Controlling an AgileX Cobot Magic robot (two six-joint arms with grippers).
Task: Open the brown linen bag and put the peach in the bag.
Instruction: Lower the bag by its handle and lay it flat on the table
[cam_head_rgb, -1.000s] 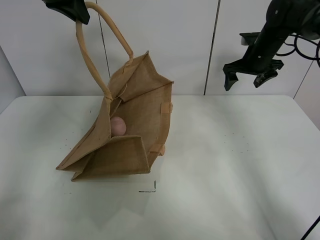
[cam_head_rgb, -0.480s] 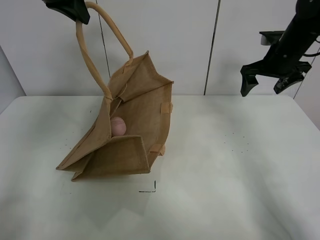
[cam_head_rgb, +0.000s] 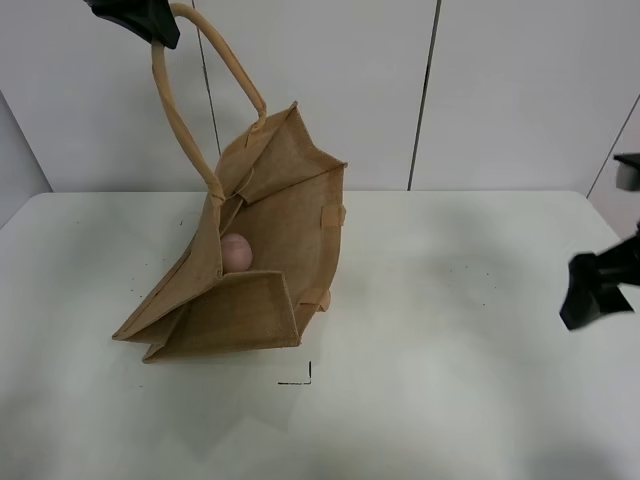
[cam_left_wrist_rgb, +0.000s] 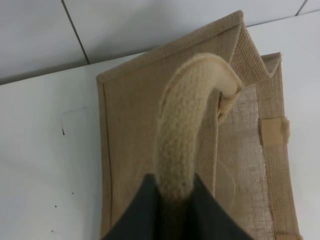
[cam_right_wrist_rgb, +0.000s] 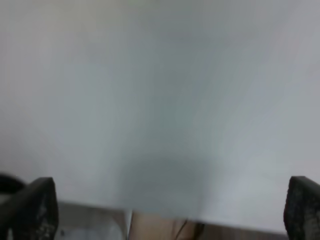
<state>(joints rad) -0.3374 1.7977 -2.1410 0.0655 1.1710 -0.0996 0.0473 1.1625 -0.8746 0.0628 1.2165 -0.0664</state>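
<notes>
Two arms are in view, and only one has hold of anything. The left fingers (cam_head_rgb: 143, 17) are clamped on the top of a beige loop handle (cam_head_rgb: 190, 110), high above the desk (cam_head_rgb: 450, 400) at the back left of the exterior view. In the left wrist view we see the thick woven cord pinched between the dark pads. From that handle the brown linen bag (cam_head_rgb: 290, 235) hangs half lifted. Its low end rests on the desk at the front left, and its long axis climbs from there toward the back and right, so it leans rather than stands. The mouth is spread wide and faces up and toward the right of that view, letting us look into it from above. The cloth is a coarse tan-brown weave, and the side panels crease inward into sharp folds. Two lighter beige tabs (cam_head_rgb: 333, 215) sit along the rim of the far wall. The peach (cam_head_rgb: 236, 252) lies inside the bag, low against the wall on the held side. It is small, round and dusty pink, and partly hidden by the front fold. The right fingers (cam_head_rgb: 597, 287) hang low at the right edge of the exterior view, well apart from the bag. Their wrist view is blurred, yet we make out two dark tips spread far apart with nothing between them.
</notes>
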